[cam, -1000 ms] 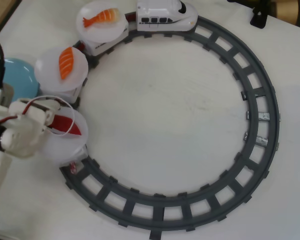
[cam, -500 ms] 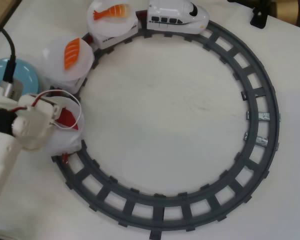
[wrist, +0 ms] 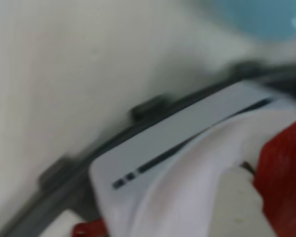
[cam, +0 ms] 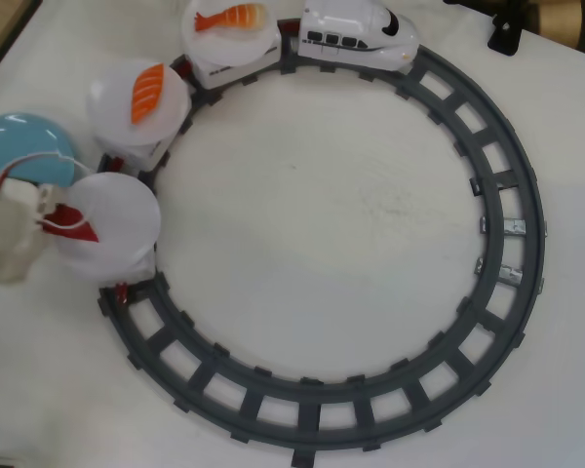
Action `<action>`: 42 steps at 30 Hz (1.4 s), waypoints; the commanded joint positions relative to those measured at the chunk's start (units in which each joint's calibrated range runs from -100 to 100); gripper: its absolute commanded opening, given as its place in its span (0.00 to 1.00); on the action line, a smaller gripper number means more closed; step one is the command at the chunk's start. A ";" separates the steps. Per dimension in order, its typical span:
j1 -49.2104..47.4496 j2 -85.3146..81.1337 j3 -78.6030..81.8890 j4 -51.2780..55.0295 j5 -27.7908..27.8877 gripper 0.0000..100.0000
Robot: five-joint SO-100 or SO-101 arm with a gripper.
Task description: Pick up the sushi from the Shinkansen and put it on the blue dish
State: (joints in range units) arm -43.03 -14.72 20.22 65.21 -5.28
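Observation:
In the overhead view the white Shinkansen (cam: 359,29) sits at the top of the grey ring track, pulling cars with round white plates. The dark-red sushi (cam: 80,227) hangs over the left rim of the last white plate (cam: 117,229), with my gripper (cam: 68,220) shut on it. The blue dish (cam: 24,151) lies just above my gripper, to the left of the track. The wrist view is blurred; it shows the sushi (wrist: 281,177) close at the right, the white car side (wrist: 177,143) to the left of it, and the blue dish (wrist: 266,15) at the top right.
An orange striped piece (cam: 148,93) and an orange shrimp (cam: 232,18) ride on the two other plates. The grey track (cam: 512,224) circles the white table. A black clamp (cam: 507,34) stands at the top right.
The train has moved on clockwise along the track. My gripper has pulled left and slightly up, and the sushi has gone from the middle of the last plate to its left rim.

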 commanded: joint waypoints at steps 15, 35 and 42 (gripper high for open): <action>-15.68 7.79 -9.94 -3.17 0.20 0.04; -17.88 33.26 -35.64 -2.49 -0.11 0.04; -14.89 36.58 -37.53 -3.00 -0.21 0.04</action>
State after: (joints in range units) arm -59.13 22.14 -12.99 62.94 -5.23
